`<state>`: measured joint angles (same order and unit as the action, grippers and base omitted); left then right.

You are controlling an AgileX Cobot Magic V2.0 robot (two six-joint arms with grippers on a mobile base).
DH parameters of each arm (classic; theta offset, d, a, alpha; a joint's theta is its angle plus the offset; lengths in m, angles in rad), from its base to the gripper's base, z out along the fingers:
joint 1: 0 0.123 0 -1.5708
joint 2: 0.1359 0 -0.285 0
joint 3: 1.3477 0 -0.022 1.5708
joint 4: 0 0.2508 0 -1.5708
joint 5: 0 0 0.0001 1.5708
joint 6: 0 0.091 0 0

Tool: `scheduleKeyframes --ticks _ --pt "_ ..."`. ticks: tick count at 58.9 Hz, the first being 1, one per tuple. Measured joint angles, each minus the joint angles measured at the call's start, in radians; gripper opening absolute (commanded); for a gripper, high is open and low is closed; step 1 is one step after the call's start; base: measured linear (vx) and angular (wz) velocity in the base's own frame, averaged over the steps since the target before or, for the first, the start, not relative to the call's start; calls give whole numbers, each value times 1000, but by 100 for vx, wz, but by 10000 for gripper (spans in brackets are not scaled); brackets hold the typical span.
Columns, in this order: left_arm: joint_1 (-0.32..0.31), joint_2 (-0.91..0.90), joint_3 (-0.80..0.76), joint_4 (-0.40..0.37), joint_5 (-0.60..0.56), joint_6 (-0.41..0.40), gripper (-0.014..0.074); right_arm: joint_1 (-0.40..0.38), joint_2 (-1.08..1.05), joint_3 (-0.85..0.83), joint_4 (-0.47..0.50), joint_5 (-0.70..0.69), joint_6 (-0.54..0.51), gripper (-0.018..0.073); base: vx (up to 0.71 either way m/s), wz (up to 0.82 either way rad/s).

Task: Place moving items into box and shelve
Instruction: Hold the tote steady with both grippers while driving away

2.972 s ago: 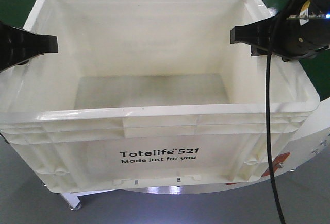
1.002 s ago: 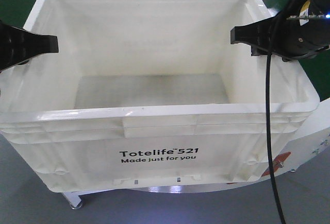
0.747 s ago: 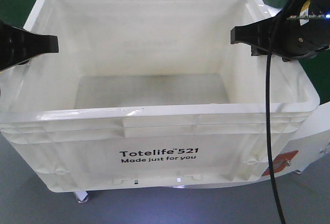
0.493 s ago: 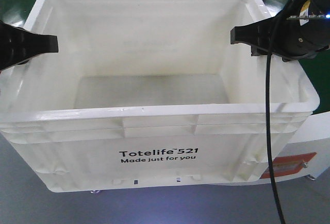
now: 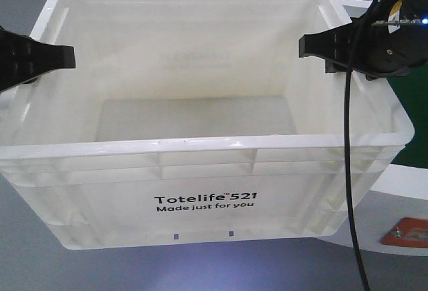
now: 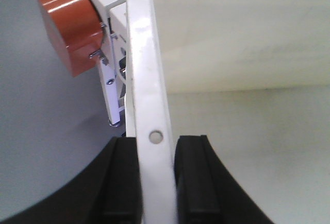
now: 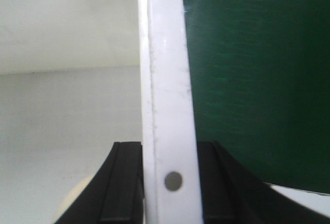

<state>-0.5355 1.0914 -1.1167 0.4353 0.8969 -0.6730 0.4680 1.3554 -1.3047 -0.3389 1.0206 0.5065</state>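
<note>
The white ribbed box [image 5: 207,197], printed "Totelife 521 Made just for you" on its near wall, fills most of the front view. It sits level, its thick rim runs unbroken all round, and its pale inner floor is in plain view. Grey floor [image 5: 40,264] shows under its near bottom edge and off to the left, so there is free room on that side. On the right the box's corner stands close to a white-edged desk [image 5: 408,190] with a green top and an orange-red label [image 5: 409,235] on its white part. The left hand [image 6: 157,147] is clenched on the box's left side rim, one black finger inside the wall and one outside, both pressed against the plastic. The right hand [image 7: 170,152] grasps the right side rim the same way, with the green desk top just outside it. A black cable [image 5: 348,170] hangs from the right arm across the box's near right corner. Outside the left rim a red-orange round knob [image 6: 72,28] sits on a white housing [image 6: 111,54]. Low inside the box, by the right hand's inner finger, a pale rounded shape [image 7: 77,203] shows; I cannot tell what it is. A small hole [image 6: 154,137] pierces the rim level with the left fingertips.
</note>
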Motion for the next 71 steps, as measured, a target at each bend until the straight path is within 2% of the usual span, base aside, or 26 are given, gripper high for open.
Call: scheduleKeyframes --ticks 71 --pt "0 0 0 0 0 0 -24 0 0 0 0 0 0 -15 -10 45"
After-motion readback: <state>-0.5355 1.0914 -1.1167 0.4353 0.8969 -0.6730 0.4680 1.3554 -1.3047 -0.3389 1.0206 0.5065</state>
